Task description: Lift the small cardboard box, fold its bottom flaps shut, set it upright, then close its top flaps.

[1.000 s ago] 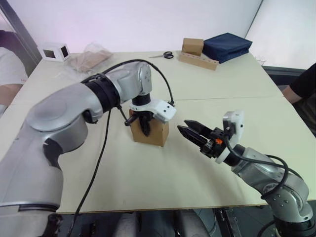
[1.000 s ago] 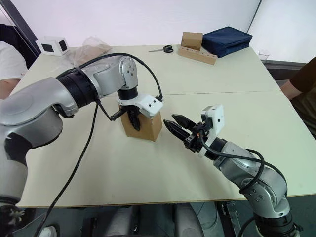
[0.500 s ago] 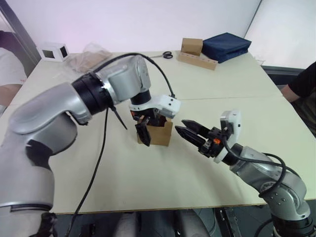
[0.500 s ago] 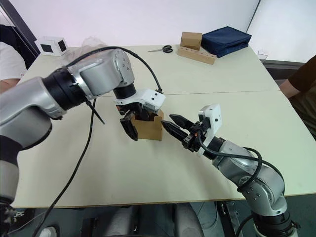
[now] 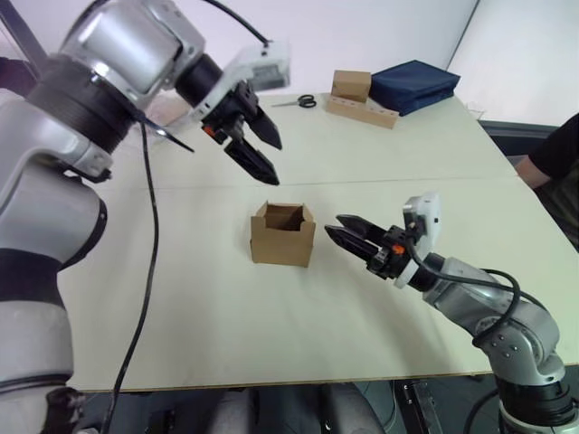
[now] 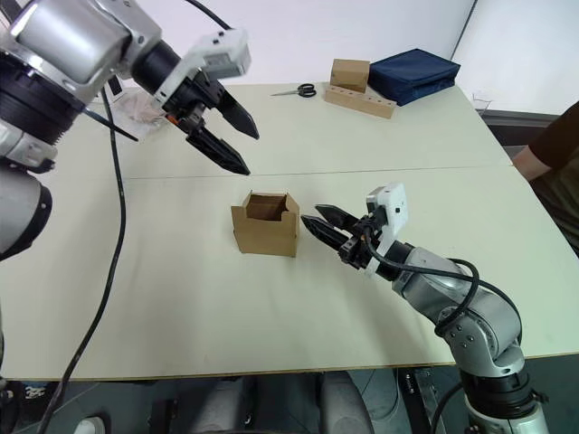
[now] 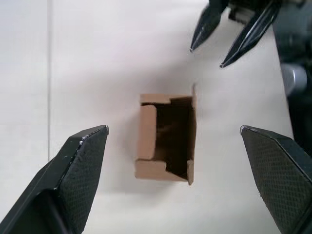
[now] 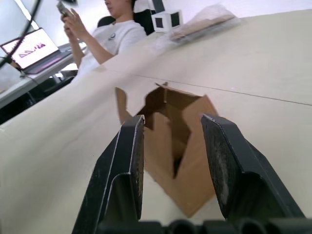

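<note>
The small plain brown cardboard box stands upright on the pale bench, top flaps unfolded, ready for closing; the left gripper hangs above with jaws released; the right gripper, just right, jaws parted, seems poised to fold them.

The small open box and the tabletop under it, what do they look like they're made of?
The small cardboard box: plain brown cardboard, matte and unprinted, with thin raw-cut flap edges. The table: a smooth, pale beige board, probably laminate or painted wood; a straight seam crosses it behind the box.

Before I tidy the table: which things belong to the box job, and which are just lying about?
Job: small cardboard box, top flaps open; left claw; right claw.

Lying about: scissors, navy bag, white box, holed strip.
</note>
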Motion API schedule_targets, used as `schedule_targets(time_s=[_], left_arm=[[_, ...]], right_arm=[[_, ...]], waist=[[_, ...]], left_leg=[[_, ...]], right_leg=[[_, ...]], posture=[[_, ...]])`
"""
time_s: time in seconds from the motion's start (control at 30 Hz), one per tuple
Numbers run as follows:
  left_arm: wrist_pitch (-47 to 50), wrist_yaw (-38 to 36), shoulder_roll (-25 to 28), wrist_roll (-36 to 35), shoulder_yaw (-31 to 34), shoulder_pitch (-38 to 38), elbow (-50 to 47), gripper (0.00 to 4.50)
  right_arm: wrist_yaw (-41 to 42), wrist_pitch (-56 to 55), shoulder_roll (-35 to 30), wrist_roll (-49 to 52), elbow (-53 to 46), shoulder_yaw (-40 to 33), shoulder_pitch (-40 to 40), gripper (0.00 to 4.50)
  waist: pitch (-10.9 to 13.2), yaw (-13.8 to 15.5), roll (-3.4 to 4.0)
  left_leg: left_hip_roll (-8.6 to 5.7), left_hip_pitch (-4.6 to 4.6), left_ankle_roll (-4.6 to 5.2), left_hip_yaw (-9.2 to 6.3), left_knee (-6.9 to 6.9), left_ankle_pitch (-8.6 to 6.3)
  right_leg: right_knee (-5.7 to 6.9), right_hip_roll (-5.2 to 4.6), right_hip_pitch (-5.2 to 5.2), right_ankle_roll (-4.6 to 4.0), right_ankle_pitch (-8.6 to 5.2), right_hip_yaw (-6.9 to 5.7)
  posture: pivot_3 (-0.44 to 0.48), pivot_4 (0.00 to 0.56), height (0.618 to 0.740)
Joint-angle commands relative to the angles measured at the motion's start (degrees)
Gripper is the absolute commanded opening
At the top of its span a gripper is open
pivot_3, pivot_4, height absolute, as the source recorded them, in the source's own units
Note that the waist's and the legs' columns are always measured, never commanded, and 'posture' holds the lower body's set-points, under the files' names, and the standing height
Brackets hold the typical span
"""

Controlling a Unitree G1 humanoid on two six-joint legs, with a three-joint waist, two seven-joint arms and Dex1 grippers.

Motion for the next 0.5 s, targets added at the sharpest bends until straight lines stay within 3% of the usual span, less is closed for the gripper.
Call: schedule_targets(time_s=[0.03, 0.07, 0.2, 0.3, 0.33, 0.47, 0.5], left_arm=[[-0.3, 3.5, 3.8, 1.0, 10.8, 8.2, 2.6, 4.49], [0.1, 5.3, 4.3, 1.3, 13.1, 11.1, 1.9, 4.5], [-0.2, 16.4, 4.0, 1.9, 23.9, 27.2, -5.7, 3.25], [-1.1, 23.3, 2.2, 1.5, 30.3, 37.1, -11.3, 2.04], [-1.4, 25.6, 1.3, 1.6, 31.9, 40.8, -13.0, 1.82], [-7.2, 29.3, -0.8, 5.2, 34.2, 50.9, -18.5, 0.17], [-7.8, 29.7, -1.3, 5.8, 34.4, 53.1, -19.9, 0.04]], right_arm=[[-1.4, 0.7, -2.0, -5.1, 2.7, -0.4, -2.4, 1.61], [-1.7, 0.9, -2.4, -6.5, 3.4, -0.1, -2.8, 1.33], [-2.4, 2.7, -2.3, -8.9, 5.6, 0.1, -4.2, 0.0], [-2.4, 3.8, -2.0, -11.6, 6.8, 2.0, -4.9, 0.0], [-2.6, 4.1, -1.2, -12.5, 7.5, 3.0, -5.3, 0.0], [-2.4, 3.8, 1.0, -16.1, 10.5, 6.1, -6.2, 0.0], [-1.8, 3.8, 1.5, -17.0, 11.4, 7.1, -6.4, 0.0]], waist=[[-0.1, -0.3, 0.12], [-0.1, -0.6, 0.18], [0.0, -1.1, 0.1], [0.0, -1.0, -0.04], [0.0, -0.9, -0.05], [-0.1, -1.1, -0.03], [-0.1, -1.1, -0.03]], left_leg=[[0.0, 0.03, 0.0, 0.04, -0.01, 0.0], [0.0, 0.09, 0.0, 0.06, -0.04, 0.0], [0.03, 0.23, 0.0, 0.01, -0.1, 0.0], [0.04, -0.08, -0.16, -0.06, 0.04, 0.09], [0.01, -0.31, -0.5, -0.07, 0.13, 0.28], [-0.04, -0.33, -0.56, -0.03, 0.13, 0.31], [-0.03, -0.32, -0.56, -0.04, 0.11, 0.31]], right_leg=[[0.03, 0.0, -0.01, 0.0, 0.0, 0.04], [0.02, 0.01, 0.0, 0.0, 0.0, 0.07], [0.32, 0.02, -0.02, -0.17, -0.14, 0.07], [0.54, -0.01, -0.28, -0.18, -0.15, 0.03], [0.68, -0.05, -0.51, -0.18, -0.15, 0.01], [0.73, -0.11, -0.62, -0.18, -0.15, 0.04], [0.76, -0.09, -0.65, -0.18, -0.15, 0.03]], posture=[[0.0, 0.15, 0.74], [0.0, 0.15, 0.74], [0.0, 0.15, 0.74], [0.0, 0.15, 0.74], [0.0, 0.15, 0.74], [0.0, 0.15, 0.74], [0.0, 0.15, 0.74]])
